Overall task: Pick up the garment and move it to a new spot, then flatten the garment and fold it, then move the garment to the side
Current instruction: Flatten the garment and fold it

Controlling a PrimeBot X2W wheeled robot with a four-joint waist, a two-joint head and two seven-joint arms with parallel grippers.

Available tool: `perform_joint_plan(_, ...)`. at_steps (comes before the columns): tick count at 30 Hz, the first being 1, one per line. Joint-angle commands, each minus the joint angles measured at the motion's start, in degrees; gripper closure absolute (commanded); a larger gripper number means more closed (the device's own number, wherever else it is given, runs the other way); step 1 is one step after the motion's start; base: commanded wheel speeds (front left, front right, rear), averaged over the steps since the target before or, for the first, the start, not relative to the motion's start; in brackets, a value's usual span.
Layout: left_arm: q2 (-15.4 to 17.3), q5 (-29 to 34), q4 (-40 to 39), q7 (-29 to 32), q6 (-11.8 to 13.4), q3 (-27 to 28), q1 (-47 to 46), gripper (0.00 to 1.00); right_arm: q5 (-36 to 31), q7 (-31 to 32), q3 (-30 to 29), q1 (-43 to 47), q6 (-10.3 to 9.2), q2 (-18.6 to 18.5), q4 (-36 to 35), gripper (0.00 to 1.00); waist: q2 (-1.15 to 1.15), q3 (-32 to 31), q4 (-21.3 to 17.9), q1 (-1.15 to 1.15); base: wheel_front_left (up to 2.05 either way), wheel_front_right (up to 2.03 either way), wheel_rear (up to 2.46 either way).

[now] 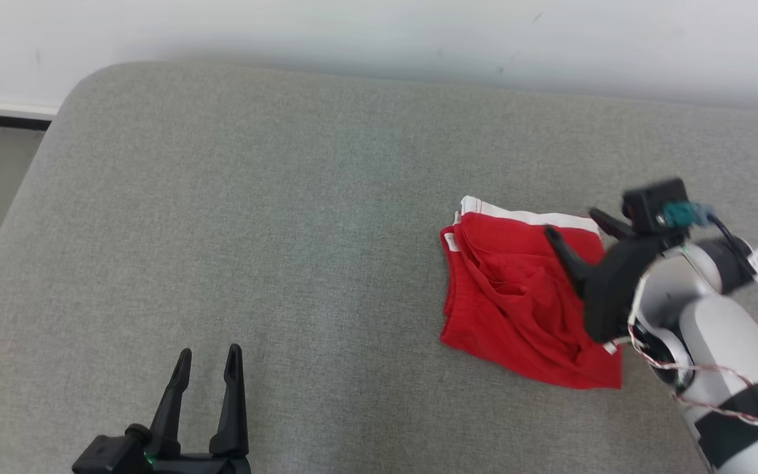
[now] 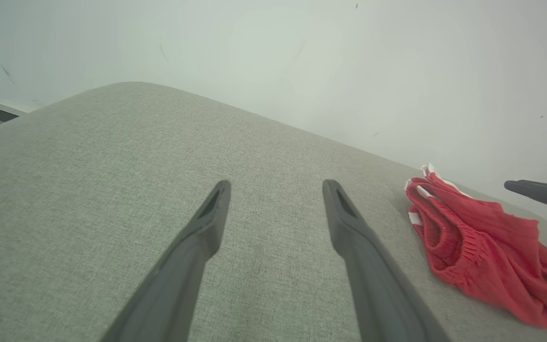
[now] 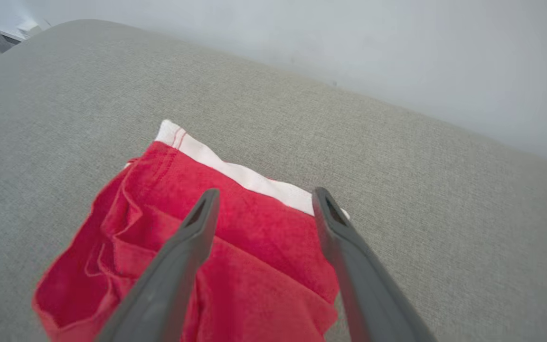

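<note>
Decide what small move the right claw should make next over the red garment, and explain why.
Probably close the right claw on the red garment. Its jaws stand open with nothing between them, and the red fabric garment with a white waistband lies compact, apparently folded, on the grey fabric cushion under it, but a grip still seems left to make.
</note>
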Motion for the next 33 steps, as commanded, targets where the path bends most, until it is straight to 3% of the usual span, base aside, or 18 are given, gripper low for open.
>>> perform_joint_plan(1, -0.05, 0.9, 0.11, -0.13, 0.18, 0.08, 0.79, 0.0, -1.27, -1.13, -1.25, 1.83, -0.03, -0.11, 0.98, 0.0, 0.0, -0.66, -0.51, 0.0, 0.0, 0.0, 0.0)
perform_joint_plan(2, -0.06, 1.1, 0.11, -0.13, 0.19, 0.14, 0.91, 0.0, -2.29, -1.62, -1.55, 2.64, -0.02, -0.29, 1.61, 0.08, 0.0, -0.76, -0.64, 0.0, 0.0, 0.0, 0.0)
perform_joint_plan(3, -0.07, 1.33, 0.21, -0.13, 0.19, 0.13, 1.05, 0.0, -3.28, -2.1, -1.8, 3.28, -0.03, -0.27, 2.23, 0.36, 0.0, -0.8, -0.77, 0.0, 0.0, 0.0, 0.0)
perform_joint_plan(4, -0.06, 1.4, 0.29, -0.13, 0.19, 0.18, 1.09, 0.0, -3.98, -2.6, -1.6, 3.86, -0.03, -0.13, 2.78, 0.73, 0.0, -0.82, -0.87, 0.0, 0.0, 0.0, 0.0)
perform_joint_plan(5, -0.05, 1.57, 0.33, -0.13, 0.19, 0.23, 1.11, 0.0, -4.64, -3.1, -1.31, 4.33, -0.03, 0.12, 3.32, 1.0, 0.0, -0.81, -0.96, 0.0, 0.0, 0.0, 0.0)
perform_joint_plan(18, -0.06, 4.49, 1.47, -0.13, 0.22, 0.56, 1.26, 0.0, -5.98, -5.28, 6.22, 5.89, -0.03, 1.85, 5.35, 1.0, 0.0, -1.24, -1.29, 0.0, 0.0, 0.0, 0.0)
perform_joint_plan(33, -0.06, 4.55, 2.0, -0.13, 0.11, 0.46, 2.28, 0.0, -4.51, -3.89, 18.46, 8.52, -0.02, 5.44, -0.66, 1.0, 0.0, -2.68, -1.77, 0.0, 0.0, 0.0, 0.0)
